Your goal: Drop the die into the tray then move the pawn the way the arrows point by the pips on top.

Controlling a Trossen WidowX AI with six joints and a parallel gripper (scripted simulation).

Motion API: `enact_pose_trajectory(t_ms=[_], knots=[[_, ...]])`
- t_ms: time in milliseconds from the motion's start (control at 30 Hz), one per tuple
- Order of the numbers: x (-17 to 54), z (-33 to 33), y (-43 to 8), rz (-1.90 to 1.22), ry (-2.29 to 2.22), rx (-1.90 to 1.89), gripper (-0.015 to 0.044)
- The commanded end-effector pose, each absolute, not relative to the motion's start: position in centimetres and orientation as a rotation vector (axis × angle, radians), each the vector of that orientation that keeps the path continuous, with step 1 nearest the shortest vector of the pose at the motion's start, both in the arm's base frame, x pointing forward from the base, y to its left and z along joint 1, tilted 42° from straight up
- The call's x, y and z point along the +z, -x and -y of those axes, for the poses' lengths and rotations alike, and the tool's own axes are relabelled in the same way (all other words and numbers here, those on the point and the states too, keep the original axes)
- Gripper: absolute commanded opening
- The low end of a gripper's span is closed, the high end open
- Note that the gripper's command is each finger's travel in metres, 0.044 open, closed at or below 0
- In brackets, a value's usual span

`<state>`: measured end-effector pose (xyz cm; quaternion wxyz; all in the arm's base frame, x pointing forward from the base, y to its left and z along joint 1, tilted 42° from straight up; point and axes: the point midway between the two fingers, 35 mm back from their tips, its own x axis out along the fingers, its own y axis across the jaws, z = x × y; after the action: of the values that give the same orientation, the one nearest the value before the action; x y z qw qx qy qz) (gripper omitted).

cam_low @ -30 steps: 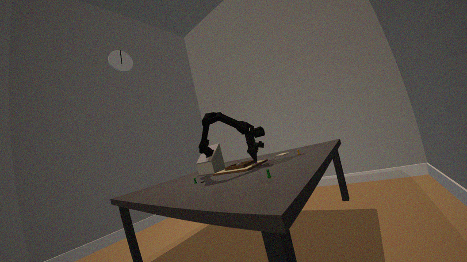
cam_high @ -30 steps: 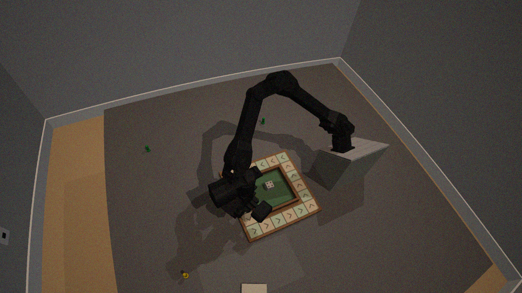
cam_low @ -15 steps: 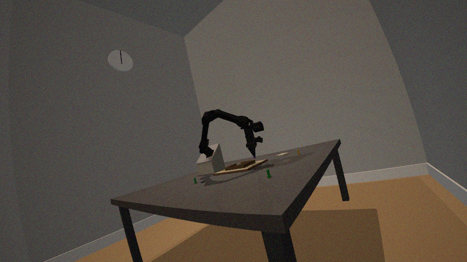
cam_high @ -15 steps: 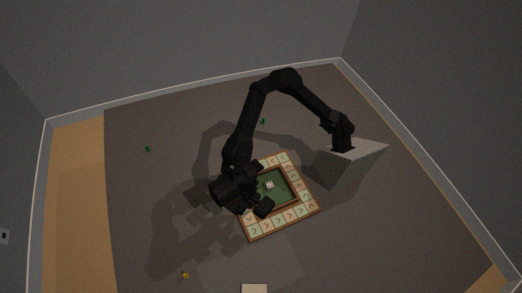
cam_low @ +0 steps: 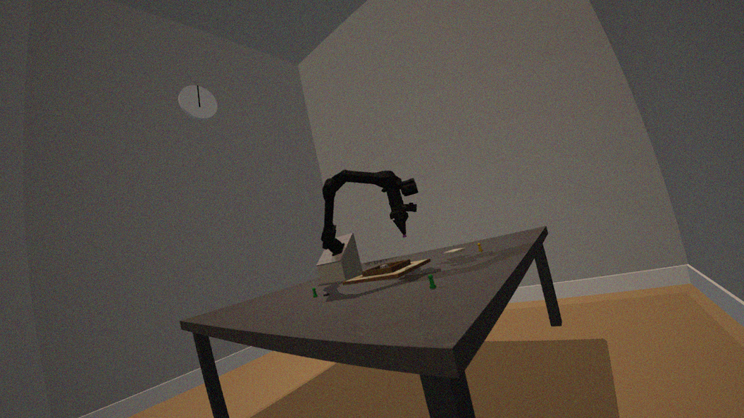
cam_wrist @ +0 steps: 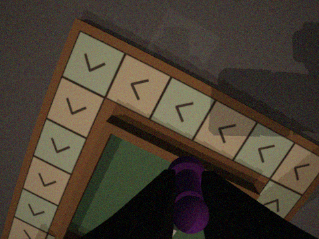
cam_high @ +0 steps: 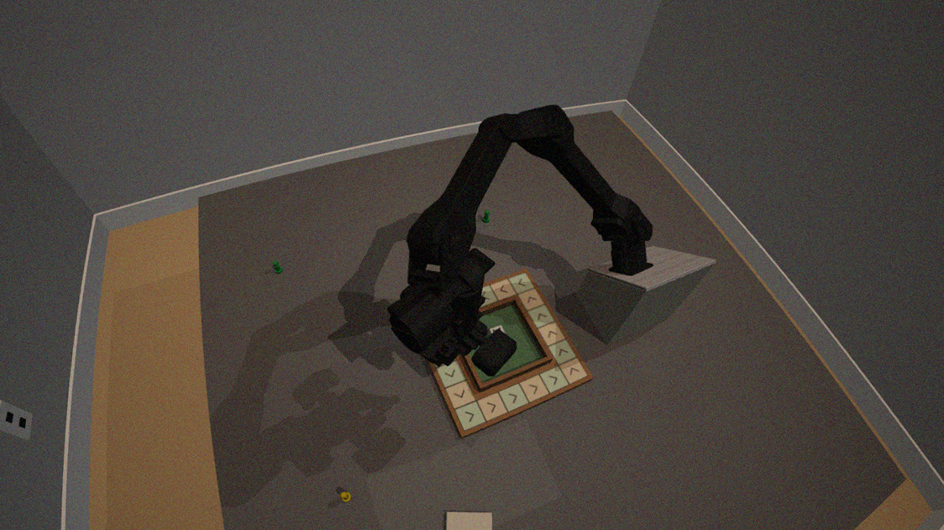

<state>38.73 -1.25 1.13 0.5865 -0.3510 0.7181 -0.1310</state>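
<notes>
1. Hand point(cam_wrist: 188, 208): clenched on the purple pawn point(cam_wrist: 190, 199). In the wrist view both dark fingers press its sides, one on each flank, with no gap showing

2. Pawn position: lifted clear of the board point(cam_wrist: 93, 142). The exterior view shows the hand point(cam_low: 403, 233) well above the table point(cam_low: 376, 321) with a speck of purple at its tip. From the wrist view the pawn hangs over the inner corner of the tray point(cam_wrist: 119, 172), near the wooden rim; which square it sits above cannot be told

3. Die: mostly hidden. The top view shows only a small white corner point(cam_high: 498, 329) in the tray beside the hand; the pips cannot be read now

4. Handling judgement, pawn: small, rigid, probably very light. Round bulbous head over a narrower neck over a wider base, so smooth curved sides that could swivel or slip between flat fingers. The grip looks to be at the neck or just under the head, which is the sensible place: the head acts as a stop against sliding down

5. Risk judgement: a light, narrow-footed piece tips easily on release. It should be set down upright, base flat and centred on the target square, before the fingers part

6. Other pieces: green pawns point(cam_high: 277, 267) and a yellow one point(cam_high: 344, 495) stand well apart on the table; leave them
</notes>
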Motion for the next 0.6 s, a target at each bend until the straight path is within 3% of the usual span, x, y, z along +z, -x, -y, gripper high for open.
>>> enact_pose_trajectory(t_ms=[0,567], knots=[[-0.2,0.7,-37.9,-1.682,0.812,-0.303,0.0000],[-7.8,-1.1,-32.5,-1.683,0.811,-0.301,0.0000]])
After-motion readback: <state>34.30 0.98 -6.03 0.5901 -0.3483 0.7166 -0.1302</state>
